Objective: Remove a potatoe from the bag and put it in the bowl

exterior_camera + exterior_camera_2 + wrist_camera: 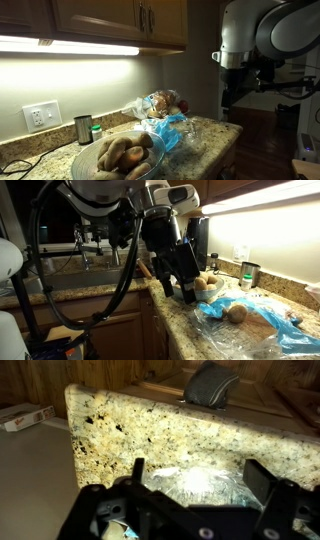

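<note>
A clear glass bowl (112, 158) with several potatoes in it stands at the near end of the granite counter; it also shows in an exterior view (207, 284). A clear and blue plastic bag (165, 128) lies beside it, with potatoes (166, 102) inside. One bagged potato (237, 312) shows in an exterior view. My gripper (184, 283) hangs open and empty over the counter's edge, next to the bag and above it. In the wrist view, the open fingers (200, 478) frame crumpled clear plastic (200, 488) below.
A metal cup (83, 128) and a small green item (96, 131) stand by the wall under an outlet (40, 116). Cabinets hang above. The counter edge (110, 430) drops to the floor. A dark rounded object (210, 385) lies beyond the counter.
</note>
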Available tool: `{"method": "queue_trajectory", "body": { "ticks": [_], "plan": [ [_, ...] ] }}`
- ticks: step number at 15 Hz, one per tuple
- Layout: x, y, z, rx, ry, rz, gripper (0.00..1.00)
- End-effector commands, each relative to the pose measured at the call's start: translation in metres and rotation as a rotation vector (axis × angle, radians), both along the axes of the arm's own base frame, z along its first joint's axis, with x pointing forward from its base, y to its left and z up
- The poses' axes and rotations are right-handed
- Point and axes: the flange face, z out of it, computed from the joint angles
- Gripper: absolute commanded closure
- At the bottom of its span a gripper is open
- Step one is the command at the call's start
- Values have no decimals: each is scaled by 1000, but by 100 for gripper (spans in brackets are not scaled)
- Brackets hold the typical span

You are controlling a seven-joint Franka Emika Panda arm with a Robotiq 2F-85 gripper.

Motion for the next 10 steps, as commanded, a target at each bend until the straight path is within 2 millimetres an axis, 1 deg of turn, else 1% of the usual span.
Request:
{"method": "queue_trajectory", "body": {
  "ticks": [1, 6, 10],
  "plan": [
    [9, -5, -7, -11, 6, 0, 0],
    [20, -13, -19, -34, -41, 23, 0],
    [28, -23, -28, -51, -83, 46, 0]
  ]
}}
